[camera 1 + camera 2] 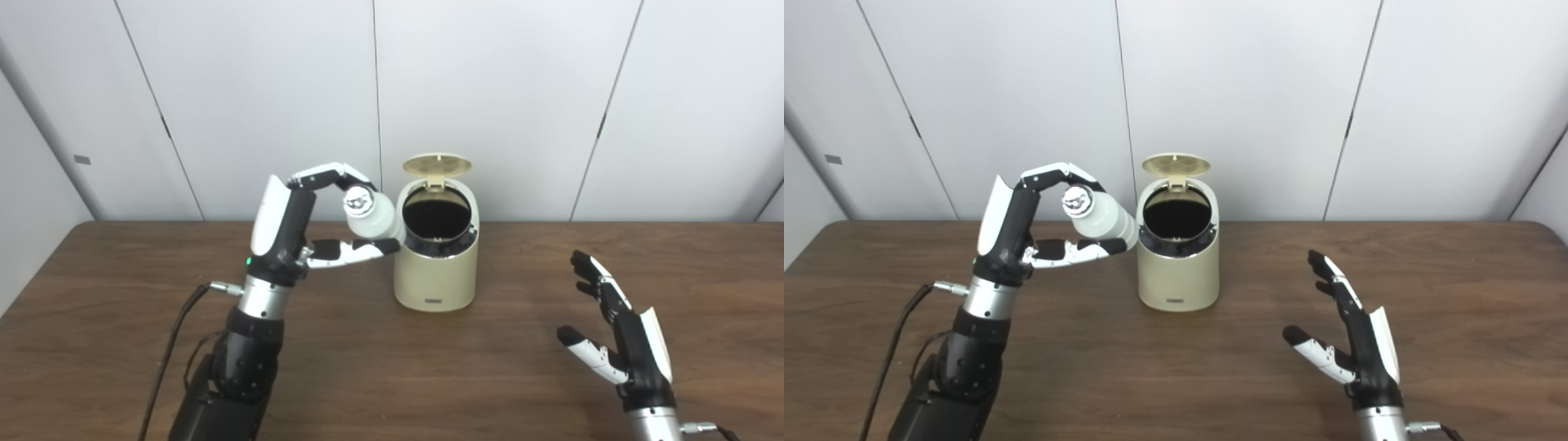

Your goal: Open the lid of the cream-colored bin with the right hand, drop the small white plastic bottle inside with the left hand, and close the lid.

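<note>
left hand [306, 214]: raised, fingers and thumb pinching bottle
bottle [373, 217]: tilted, cap toward camera, base at bin rim
bin [436, 263]: on table [122, 318], mid-back
lid [437, 165]: flipped up
right hand [618, 343]: empty, fingers spread, well right of bin

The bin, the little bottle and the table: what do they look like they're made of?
Bin: probably plastic, smooth cream shell with a soft sheen. Bottle, held by the left hand: likely matte white plastic, with a shiny cap that could be metal or foil. Table: dark wood grain, possibly laminate.
</note>
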`<state>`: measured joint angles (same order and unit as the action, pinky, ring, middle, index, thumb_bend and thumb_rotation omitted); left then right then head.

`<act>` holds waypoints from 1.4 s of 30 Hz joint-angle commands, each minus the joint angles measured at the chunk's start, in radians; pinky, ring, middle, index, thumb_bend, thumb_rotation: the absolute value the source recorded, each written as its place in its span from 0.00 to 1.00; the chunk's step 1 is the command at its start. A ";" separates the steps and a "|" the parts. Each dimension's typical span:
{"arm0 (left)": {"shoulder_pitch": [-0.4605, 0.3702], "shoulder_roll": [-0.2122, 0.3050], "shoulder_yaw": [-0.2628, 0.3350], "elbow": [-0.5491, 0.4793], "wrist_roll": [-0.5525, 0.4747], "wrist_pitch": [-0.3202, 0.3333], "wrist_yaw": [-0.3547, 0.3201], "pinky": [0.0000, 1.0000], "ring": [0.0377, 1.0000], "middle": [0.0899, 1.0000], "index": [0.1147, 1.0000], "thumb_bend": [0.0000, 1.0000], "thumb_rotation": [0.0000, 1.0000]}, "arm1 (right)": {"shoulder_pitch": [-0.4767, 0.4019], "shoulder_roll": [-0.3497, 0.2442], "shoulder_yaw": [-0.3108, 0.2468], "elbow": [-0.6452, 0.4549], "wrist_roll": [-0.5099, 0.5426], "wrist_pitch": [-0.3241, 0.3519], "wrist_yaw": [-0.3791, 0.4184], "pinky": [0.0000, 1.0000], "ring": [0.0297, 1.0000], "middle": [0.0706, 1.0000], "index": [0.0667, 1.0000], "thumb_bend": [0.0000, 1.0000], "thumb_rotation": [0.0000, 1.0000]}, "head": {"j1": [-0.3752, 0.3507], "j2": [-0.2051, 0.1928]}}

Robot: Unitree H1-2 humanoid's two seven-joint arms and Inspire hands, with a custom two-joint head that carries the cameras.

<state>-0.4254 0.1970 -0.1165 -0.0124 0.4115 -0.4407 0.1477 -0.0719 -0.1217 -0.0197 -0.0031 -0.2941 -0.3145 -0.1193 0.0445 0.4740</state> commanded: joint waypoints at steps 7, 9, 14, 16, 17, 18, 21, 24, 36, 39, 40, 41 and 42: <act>-0.084 0.029 -0.089 -0.049 0.056 -0.029 0.095 0.52 0.52 0.45 0.35 0.50 0.00 | 0.000 0.020 0.012 0.050 -0.007 -0.029 -0.022 0.82 0.88 0.88 0.88 0.92 0.79 | -0.007 -0.013; -0.090 0.035 -0.107 -0.046 0.060 -0.029 0.113 0.53 0.52 0.45 0.34 0.50 0.00 | 0.000 0.021 0.013 0.053 -0.008 -0.031 -0.024 0.82 0.88 0.88 0.88 0.91 0.80 | -0.011 -0.016; -0.133 0.084 -0.201 -0.009 0.119 -0.029 0.231 0.52 0.52 0.45 0.35 0.50 0.00 | 0.002 0.025 0.016 0.044 0.002 -0.024 -0.018 0.83 0.89 0.89 0.88 0.92 0.79 | -0.016 -0.017; -0.162 0.110 -0.250 0.014 0.149 -0.029 0.293 0.53 0.51 0.44 0.36 0.50 0.00 | 0.003 0.026 0.016 0.043 0.003 -0.023 -0.019 0.83 0.89 0.89 0.88 0.92 0.79 | -0.015 -0.018; -0.179 0.123 -0.274 0.026 0.164 -0.029 0.325 0.53 0.51 0.44 0.36 0.50 0.00 | 0.003 0.026 0.016 0.044 0.003 -0.023 -0.019 0.83 0.89 0.89 0.88 0.91 0.79 | -0.018 -0.019; -0.195 0.133 -0.292 0.039 0.176 -0.029 0.350 0.53 0.51 0.44 0.36 0.50 0.00 | 0.004 0.027 0.015 0.044 0.000 -0.021 -0.020 0.84 0.89 0.89 0.88 0.91 0.79 | -0.018 -0.019; -0.247 0.158 -0.342 0.095 0.208 -0.029 0.419 0.52 0.51 0.44 0.35 0.50 0.00 | 0.005 0.026 0.016 0.043 0.004 -0.021 -0.017 0.85 0.90 0.89 0.89 0.90 0.79 | -0.020 -0.018; -0.295 0.180 -0.397 0.152 0.222 -0.029 0.483 0.51 0.51 0.44 0.36 0.50 0.00 | 0.006 0.023 0.019 0.047 0.010 -0.029 -0.013 0.80 0.88 0.89 0.88 0.89 0.77 | -0.021 -0.018; -0.417 0.196 -0.565 0.333 0.191 -0.029 0.654 0.50 0.51 0.43 0.37 0.50 0.00 | 0.016 0.028 0.030 0.028 -0.010 -0.019 -0.014 0.77 0.87 0.89 0.87 0.85 0.76 | -0.047 -0.021; -0.449 0.197 -0.616 0.392 0.204 -0.029 0.721 0.50 0.51 0.43 0.36 0.50 0.00 | 0.021 0.035 0.032 0.014 -0.008 -0.004 -0.013 0.79 0.88 0.89 0.87 0.86 0.76 | -0.055 -0.021; -0.457 0.197 -0.631 0.409 0.207 -0.029 0.739 0.51 0.52 0.43 0.36 0.50 0.00 | 0.022 0.037 0.033 0.011 -0.006 -0.004 -0.012 0.80 0.88 0.89 0.87 0.86 0.76 | -0.058 -0.020; -0.465 0.196 -0.644 0.425 0.204 -0.029 0.751 0.51 0.52 0.43 0.36 0.50 0.00 | 0.023 0.039 0.034 0.012 0.000 -0.010 -0.012 0.80 0.88 0.89 0.87 0.86 0.75 | -0.058 -0.019; -0.471 0.195 -0.654 0.439 0.201 -0.029 0.760 0.51 0.52 0.43 0.36 0.50 0.00 | 0.023 0.040 0.034 0.012 0.001 -0.015 -0.013 0.81 0.89 0.89 0.87 0.86 0.75 | -0.058 -0.019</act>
<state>-0.8313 0.3810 -0.7718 0.4248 0.6193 -0.4550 0.8622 -0.0758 -0.1099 -0.0026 -0.0039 -0.2973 -0.3109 -0.1228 -0.0138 0.4540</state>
